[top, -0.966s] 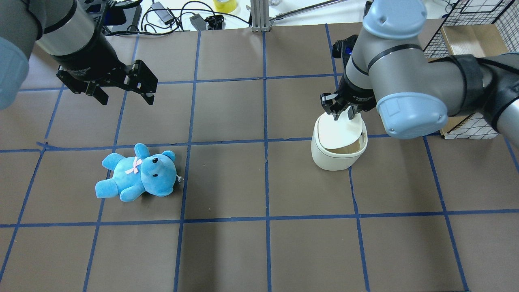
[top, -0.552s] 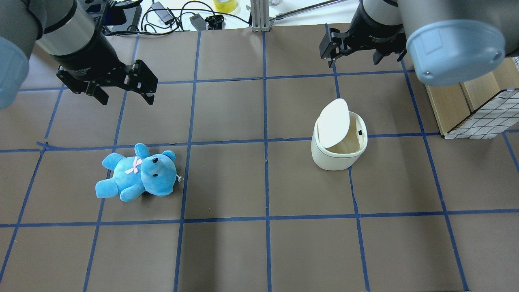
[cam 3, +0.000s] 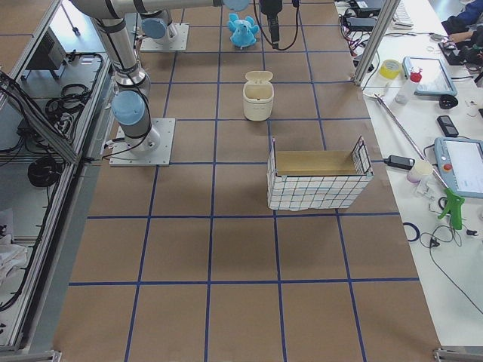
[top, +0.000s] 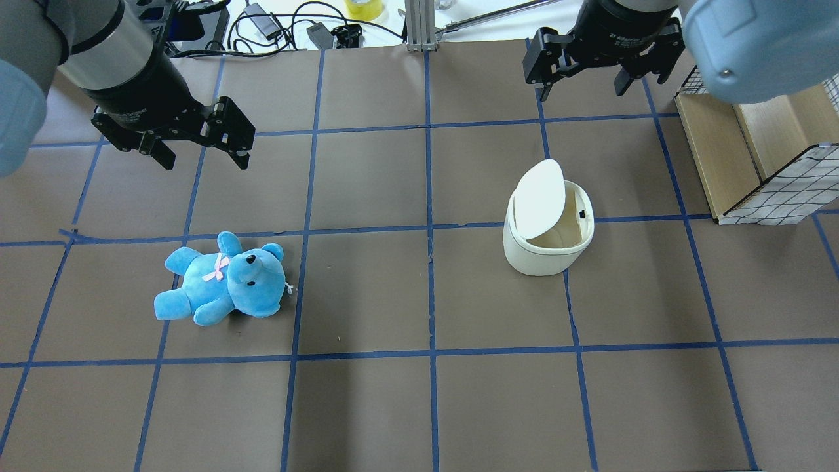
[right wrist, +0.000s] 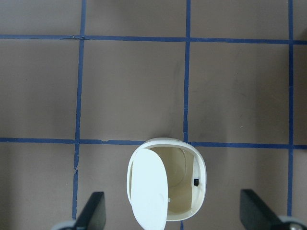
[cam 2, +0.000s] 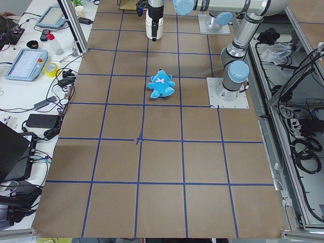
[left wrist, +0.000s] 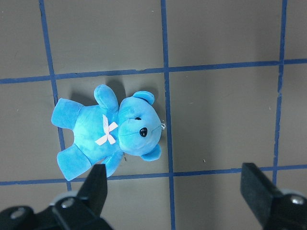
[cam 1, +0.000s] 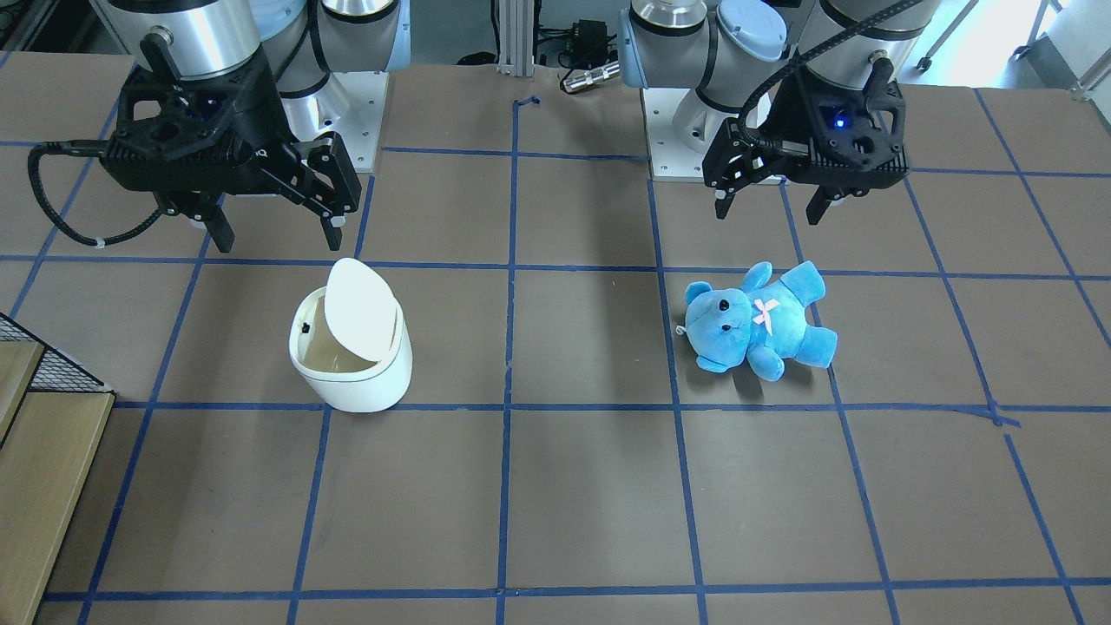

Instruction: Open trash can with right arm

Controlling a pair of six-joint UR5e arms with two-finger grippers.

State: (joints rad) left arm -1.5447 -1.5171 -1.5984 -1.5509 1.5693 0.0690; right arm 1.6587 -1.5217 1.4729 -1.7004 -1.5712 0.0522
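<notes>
The white trash can (top: 547, 257) stands right of centre with its lid (top: 539, 196) tipped up on edge, so the inside shows. It also shows in the front view (cam 1: 356, 382), the right wrist view (right wrist: 199, 165) and the right side view (cam 3: 258, 96). My right gripper (top: 581, 84) is open and empty, raised well above and beyond the can, apart from it; its fingers (right wrist: 91, 213) frame the can from above. My left gripper (top: 203, 157) is open and empty, hovering above and beyond a blue teddy (top: 223, 282).
The teddy (cam 1: 755, 323) lies on its back on the brown, blue-taped table, also in the left wrist view (left wrist: 110, 132). A wire-mesh crate with a wooden floor (top: 754, 151) stands at the right edge near the can. Cables and tools lie beyond the far edge.
My right gripper left the back of the can's lid and rose away toward the table's far side. The lid swung from nearly flat to upright. The left arm and teddy stayed still.
</notes>
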